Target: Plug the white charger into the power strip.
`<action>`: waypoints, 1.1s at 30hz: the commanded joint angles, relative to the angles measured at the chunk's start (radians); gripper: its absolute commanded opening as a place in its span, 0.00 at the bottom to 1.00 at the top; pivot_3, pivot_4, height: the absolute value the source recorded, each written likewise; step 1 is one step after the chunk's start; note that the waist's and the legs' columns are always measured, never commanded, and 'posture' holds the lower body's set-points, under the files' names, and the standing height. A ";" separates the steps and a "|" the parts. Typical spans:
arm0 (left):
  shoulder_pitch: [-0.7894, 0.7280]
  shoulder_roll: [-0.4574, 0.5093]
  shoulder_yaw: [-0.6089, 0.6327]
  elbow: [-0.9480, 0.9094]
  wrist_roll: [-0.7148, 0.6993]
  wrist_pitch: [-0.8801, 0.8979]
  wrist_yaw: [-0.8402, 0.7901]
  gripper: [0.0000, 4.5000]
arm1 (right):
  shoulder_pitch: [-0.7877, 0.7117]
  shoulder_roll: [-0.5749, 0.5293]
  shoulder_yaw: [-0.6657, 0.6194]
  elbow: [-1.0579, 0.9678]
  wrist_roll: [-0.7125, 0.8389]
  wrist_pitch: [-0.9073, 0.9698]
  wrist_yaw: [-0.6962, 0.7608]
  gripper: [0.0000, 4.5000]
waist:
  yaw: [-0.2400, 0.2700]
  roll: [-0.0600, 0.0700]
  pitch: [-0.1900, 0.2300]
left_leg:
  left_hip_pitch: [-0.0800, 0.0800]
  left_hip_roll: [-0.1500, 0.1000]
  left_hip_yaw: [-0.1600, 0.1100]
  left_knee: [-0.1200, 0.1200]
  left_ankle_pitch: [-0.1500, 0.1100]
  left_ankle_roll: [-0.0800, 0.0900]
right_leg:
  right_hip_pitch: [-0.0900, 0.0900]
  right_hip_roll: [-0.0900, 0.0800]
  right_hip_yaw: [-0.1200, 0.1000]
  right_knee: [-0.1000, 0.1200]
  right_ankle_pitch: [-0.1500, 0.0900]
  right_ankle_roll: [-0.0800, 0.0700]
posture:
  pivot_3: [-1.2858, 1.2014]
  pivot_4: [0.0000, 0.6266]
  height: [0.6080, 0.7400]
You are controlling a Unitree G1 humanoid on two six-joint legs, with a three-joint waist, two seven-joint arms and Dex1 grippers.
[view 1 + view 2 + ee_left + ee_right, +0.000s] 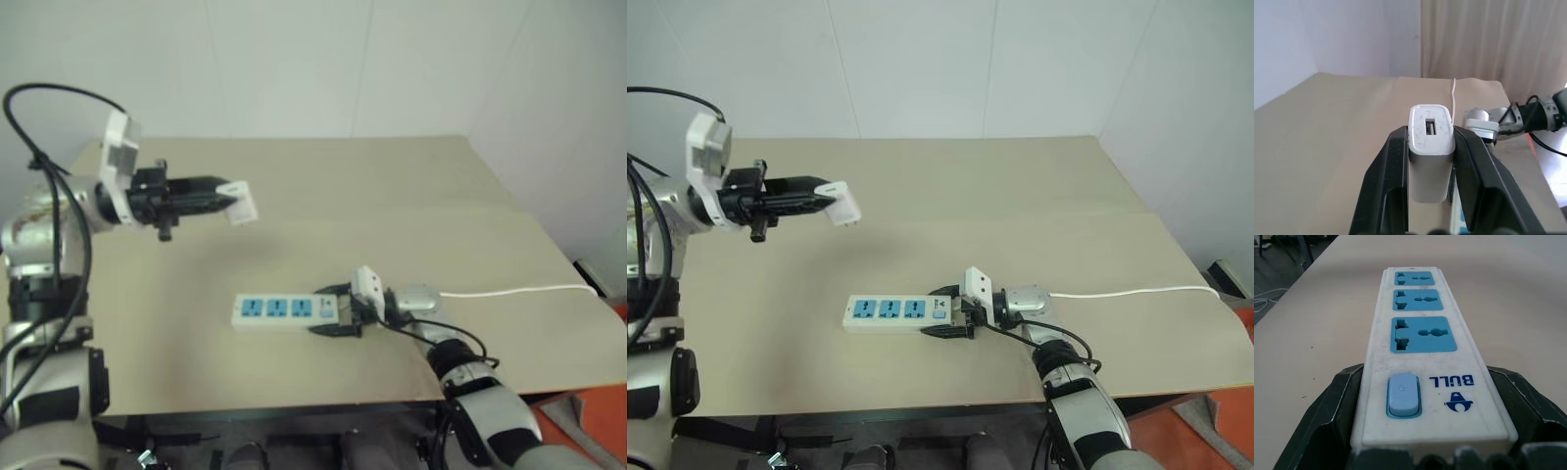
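Observation:
My left gripper is shut on the white charger, a small white box with a USB slot facing the left wrist camera. It hangs in the air above the table's left half, pointing level toward the right. The power strip, a long white bar with three blue socket faces, lies flat near the table's front edge. My right gripper clamps its switch end, one black finger on each long side. In the right wrist view the power strip runs away from the camera between the fingers.
The beige table has a seam running across its right half. A thin white cord trails from the right arm's side to the table's right edge. An orange object sits below the right front corner.

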 commanded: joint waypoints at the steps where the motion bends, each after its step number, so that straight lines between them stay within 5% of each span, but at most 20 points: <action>1: 0.033 0.000 -0.009 -0.102 -0.044 0.006 -0.003 0.22 | -0.007 0.012 0.033 0.006 -0.024 0.007 0.034 0.76 | 0.000 0.000 0.000 | 0.000 0.000 0.000 0.000 0.000 0.000 | 0.000 0.000 0.000 0.000 0.000 0.000 | 0.52 0.24 1.00; 33: 0.141 -0.119 -0.236 -0.146 -0.002 -0.081 -0.023 0.22 | -0.004 0.052 0.041 0.064 -0.053 -0.008 -0.008 0.76 | -0.022 0.000 -0.001 | 0.004 0.001 0.000 -0.002 0.000 0.000 | 0.002 0.002 0.002 0.000 0.000 -0.001 | 0.52 0.24 1.00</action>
